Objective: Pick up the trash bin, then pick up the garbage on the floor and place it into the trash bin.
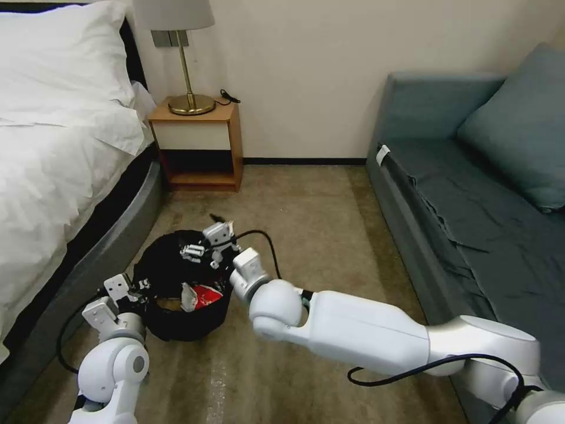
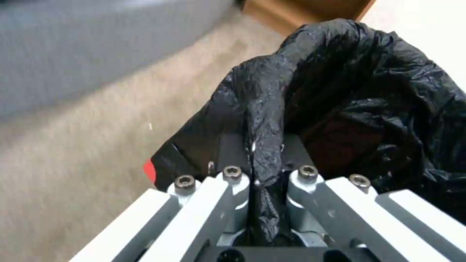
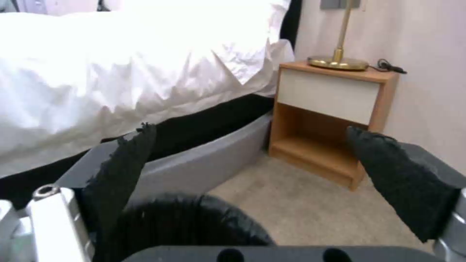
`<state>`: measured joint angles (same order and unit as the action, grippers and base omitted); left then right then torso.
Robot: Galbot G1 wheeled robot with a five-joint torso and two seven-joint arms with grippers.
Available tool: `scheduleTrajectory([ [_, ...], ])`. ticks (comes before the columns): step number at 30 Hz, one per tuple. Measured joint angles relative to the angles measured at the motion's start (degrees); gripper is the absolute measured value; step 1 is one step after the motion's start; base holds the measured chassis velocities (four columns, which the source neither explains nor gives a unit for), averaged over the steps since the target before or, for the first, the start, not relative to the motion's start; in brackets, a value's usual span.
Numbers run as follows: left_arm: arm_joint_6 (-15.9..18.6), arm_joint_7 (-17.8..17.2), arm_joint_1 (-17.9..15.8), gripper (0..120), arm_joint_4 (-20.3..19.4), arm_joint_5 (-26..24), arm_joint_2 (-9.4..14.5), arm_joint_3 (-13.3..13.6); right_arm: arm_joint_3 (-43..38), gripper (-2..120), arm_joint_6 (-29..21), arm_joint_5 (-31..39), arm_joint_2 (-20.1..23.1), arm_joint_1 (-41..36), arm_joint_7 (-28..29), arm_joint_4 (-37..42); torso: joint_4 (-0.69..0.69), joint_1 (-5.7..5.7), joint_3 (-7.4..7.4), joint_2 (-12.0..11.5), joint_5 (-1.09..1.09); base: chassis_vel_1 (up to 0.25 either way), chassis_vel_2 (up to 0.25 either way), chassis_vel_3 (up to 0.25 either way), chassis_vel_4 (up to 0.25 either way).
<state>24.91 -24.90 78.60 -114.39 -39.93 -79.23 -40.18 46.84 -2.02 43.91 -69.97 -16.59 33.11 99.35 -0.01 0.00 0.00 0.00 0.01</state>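
Left hand (image 2: 264, 174): we're pinching the trash bin (image 1: 176, 282) liner, fingers closed.
Right hand (image 1: 206, 244): we're hovering above it, spread wide, empty.
Risk: thin liner slipping free.

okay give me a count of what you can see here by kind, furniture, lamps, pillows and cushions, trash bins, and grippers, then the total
Furniture: 3 (bed, nightstand, sofa)
Lamps: 1 (lamp)
Pillows and cushions: 2 (white pillow, teal cushion)
Trash bins: 1 (trash bin)
Grippers: 2 (left gripper, right gripper)
Total: 9
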Motion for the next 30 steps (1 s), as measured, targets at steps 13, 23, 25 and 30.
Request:
scheduleTrajectory([
  [13,-2.12,0.40,-2.33,4,10.23,-2.40,-0.24,-0.65,-1.09,100,0.17,-1.09,1.39,-2.31,0.25,0.63,0.02,0.00,0.00,0.00,0.02,0.000,0.000,0.000,0.000],
  [23,-4.00,2.37,-2.31,4,11.93,-0.90,-0.22,-1.16,-1.55,100,0.36,-1.53,1.76,-3.56,0.22,0.16,0.01,0.00,-0.01,0.00,-0.03,0.000,0.000,0.000,0.000],
  [25,-5.23,4.27,-1.93,7,11.34,1.20,-0.11,-1.25,-1.68,100,0.37,-1.54,1.85,-3.91,0.21,0.07,-0.02,0.00,0.00,0.00,-0.08,0.000,0.000,0.000,0.000],
  [30,-8.55,7.12,-1.16,23,9.85,6.13,0.45,-1.84,-2.08,100,0.38,-1.54,2.16,-4.49,0.21,0.06,0.00,0.00,0.00,0.00,-0.02,0.000,0.000,0.000,0.000],
])
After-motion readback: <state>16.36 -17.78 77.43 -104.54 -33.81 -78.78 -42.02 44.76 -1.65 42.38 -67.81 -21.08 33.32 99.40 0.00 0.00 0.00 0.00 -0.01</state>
